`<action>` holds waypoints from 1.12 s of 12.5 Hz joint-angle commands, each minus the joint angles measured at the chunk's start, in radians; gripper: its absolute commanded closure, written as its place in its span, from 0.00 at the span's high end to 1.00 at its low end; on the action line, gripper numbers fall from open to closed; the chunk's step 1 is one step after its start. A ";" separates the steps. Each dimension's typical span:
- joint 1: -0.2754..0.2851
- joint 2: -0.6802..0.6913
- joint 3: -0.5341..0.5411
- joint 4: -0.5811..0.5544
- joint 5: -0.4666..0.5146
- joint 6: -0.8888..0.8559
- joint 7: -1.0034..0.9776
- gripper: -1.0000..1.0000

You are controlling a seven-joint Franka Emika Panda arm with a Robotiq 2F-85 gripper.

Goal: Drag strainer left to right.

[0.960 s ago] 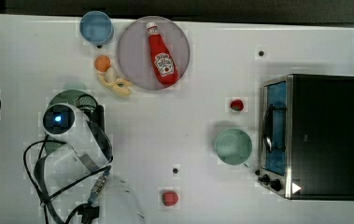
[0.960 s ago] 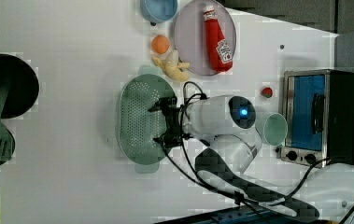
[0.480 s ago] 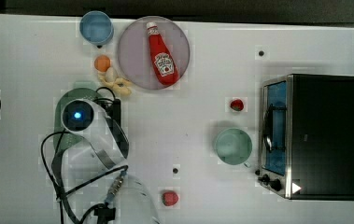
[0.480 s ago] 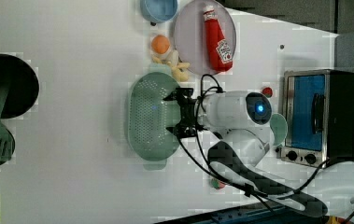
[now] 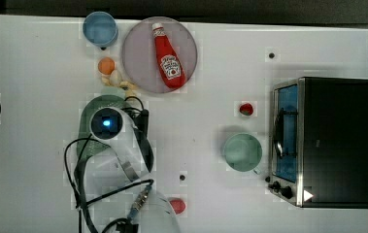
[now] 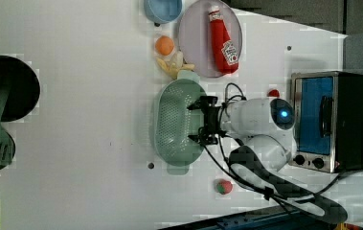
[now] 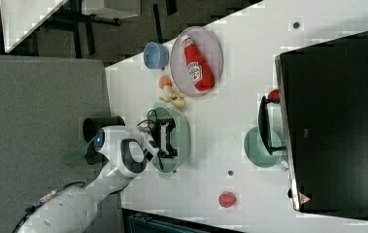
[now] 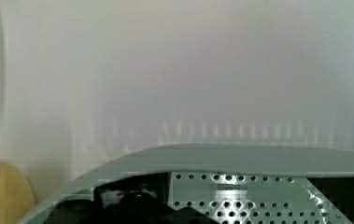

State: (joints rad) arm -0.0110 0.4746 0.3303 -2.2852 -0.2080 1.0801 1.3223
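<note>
Over the last second the strainer (image 6: 178, 125) has been dragged toward the left view's right, and it is now found just below the banana (image 6: 172, 66), with the gripper (image 6: 205, 125) carried along over its right rim. The fingers are spread wide and seem hooked over that rim rather than clamped on it, though contact cannot be confirmed. Ample table (image 6: 73, 158) toward the mint cup (image 5: 242, 152) is left, so the drag is judged underway, not finished.

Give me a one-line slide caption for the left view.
Panda gripper open over the right rim of the mint strainer, below the ketchup plate and left of the toaster oven.
</note>
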 commanded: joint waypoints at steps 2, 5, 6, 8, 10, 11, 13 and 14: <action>-0.085 -0.053 -0.020 -0.048 -0.023 -0.011 -0.125 1.00; -0.121 -0.058 -0.056 -0.058 -0.023 -0.010 -0.195 1.00; -0.132 -0.061 -0.070 -0.061 -0.023 -0.010 -0.228 1.00; -0.154 -0.066 -0.100 -0.066 -0.023 -0.001 -0.269 1.00; -0.172 -0.070 -0.129 -0.068 -0.023 0.002 -0.292 1.00; -0.178 -0.071 -0.144 -0.067 -0.023 0.003 -0.297 1.00; -0.189 -0.070 -0.172 -0.067 -0.023 0.015 -0.312 1.00; -0.194 -0.070 -0.186 -0.066 -0.023 0.024 -0.327 1.00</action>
State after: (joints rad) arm -0.1737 0.4065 0.1508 -2.3496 -0.2443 1.0889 1.0938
